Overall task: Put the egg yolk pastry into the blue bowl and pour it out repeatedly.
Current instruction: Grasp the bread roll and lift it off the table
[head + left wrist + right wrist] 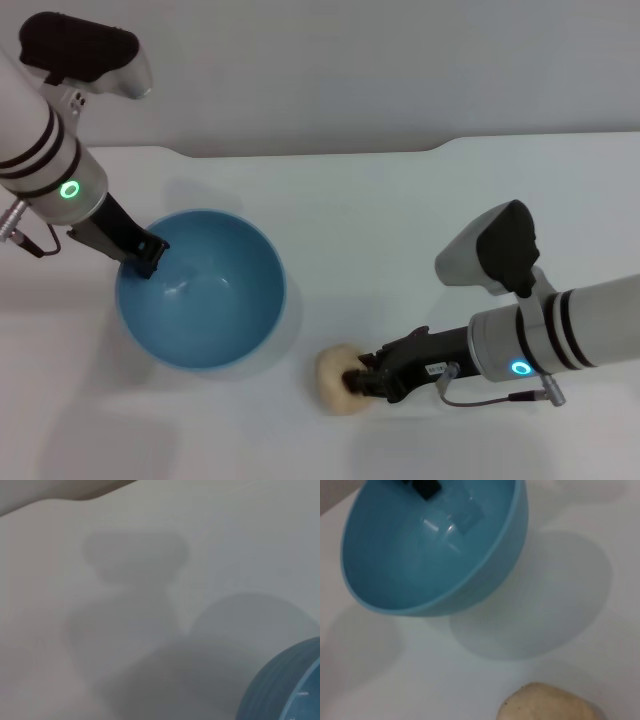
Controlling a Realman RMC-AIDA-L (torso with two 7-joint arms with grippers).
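The glossy blue bowl (205, 300) sits left of centre in the head view, empty, with its mouth tipped; the right wrist view shows the blue bowl (420, 555) raised over its shadow. My left gripper (150, 255) is shut on the bowl's far left rim, one dark finger (426, 487) inside the wall. The egg yolk pastry (338, 378), a small pale beige bun, is held above the table to the lower right of the bowl, and its top edge, the pastry (550, 705), shows in the right wrist view. My right gripper (360, 381) reaches in from the right and is shut on the pastry's side.
A white table (400, 220) lies under everything; its far edge (300, 153) runs along a grey wall. The left wrist view shows only bare table and the bowl's ribbed outer wall (280, 685).
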